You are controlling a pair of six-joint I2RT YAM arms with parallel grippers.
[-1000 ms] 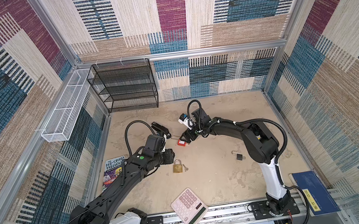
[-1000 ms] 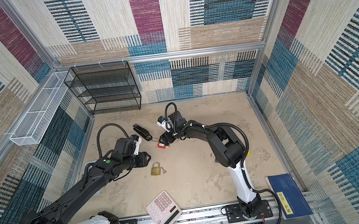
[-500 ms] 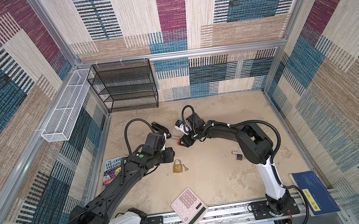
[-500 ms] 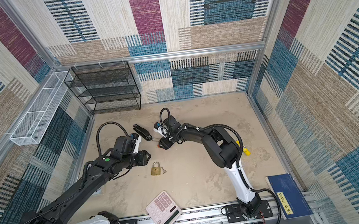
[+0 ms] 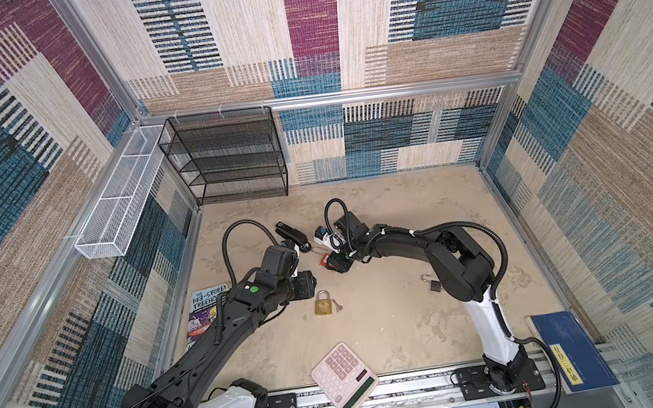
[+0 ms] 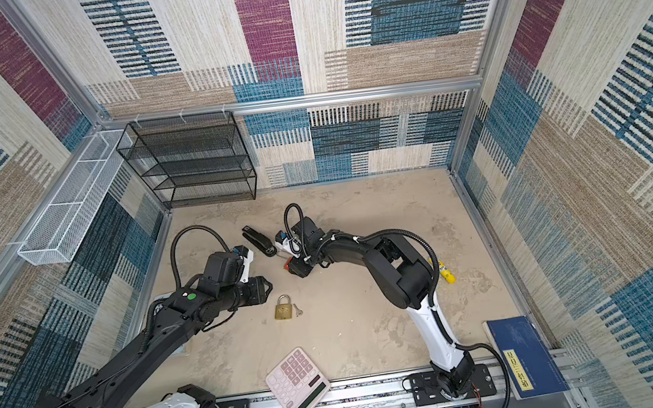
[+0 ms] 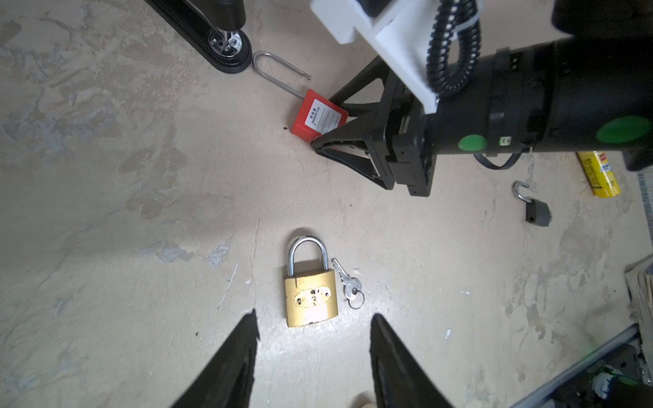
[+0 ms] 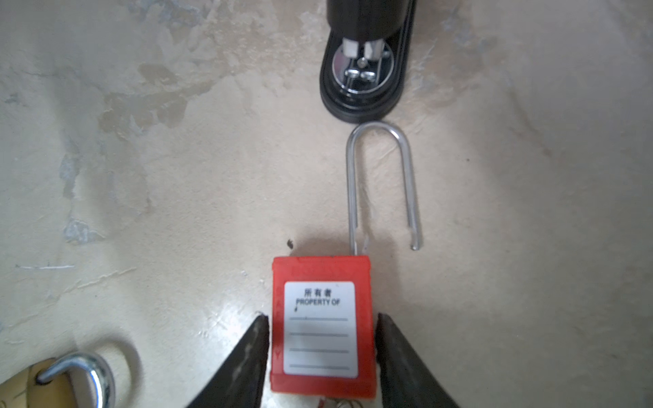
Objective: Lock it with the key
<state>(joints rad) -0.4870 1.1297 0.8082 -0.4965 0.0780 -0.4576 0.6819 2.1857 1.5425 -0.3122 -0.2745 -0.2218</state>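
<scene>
With the red padlock, lying open-shackled just beside the stapler, pinched at both flanks by the right gripper, and the left gripper held half-open and empty farther from the stapler, grasping is judged under way; next, its shackle must be pressed home.

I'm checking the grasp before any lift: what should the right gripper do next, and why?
Probably close the right gripper firmly on the red padlock. Its fingers flank both sides of the lock's body, but the wrist view does not show whether they truly grip it. The shackle stands open, so the lock needs holding before anything else.
</scene>
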